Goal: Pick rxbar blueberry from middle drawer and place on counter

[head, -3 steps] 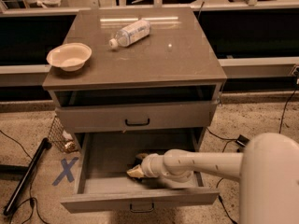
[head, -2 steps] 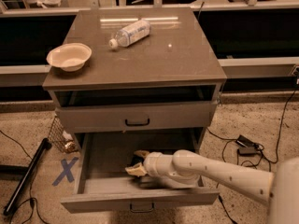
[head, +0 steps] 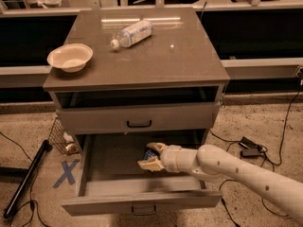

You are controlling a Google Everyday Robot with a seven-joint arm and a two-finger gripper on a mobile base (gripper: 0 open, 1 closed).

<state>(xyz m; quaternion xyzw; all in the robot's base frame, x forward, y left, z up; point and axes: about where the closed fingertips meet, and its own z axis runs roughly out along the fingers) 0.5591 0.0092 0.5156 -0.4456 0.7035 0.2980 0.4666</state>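
The middle drawer (head: 94, 193) is pulled open, with a small dark handle low on its front. My gripper (head: 151, 156) reaches into it from the right, over the bare tray. The rxbar blueberry (head: 148, 153) shows as a small dark blue piece between the two pale fingers, which are closed on it; most of the bar is hidden by them. The counter (head: 161, 56) is the glossy grey-brown cabinet top above, well apart from the gripper.
On the counter lie a clear plastic bottle (head: 132, 33) on its side and a white bowl (head: 70, 56) at the left edge. A closed drawer front with a black bar handle (head: 139, 124) sits above the open drawer. A wire basket (head: 61, 138), a black pole (head: 26, 178) and cables lie on the floor.
My gripper has moved a little up and to the right inside the drawer, with the blue bar between its fingers. The arm now slopes down to the right in the picture.
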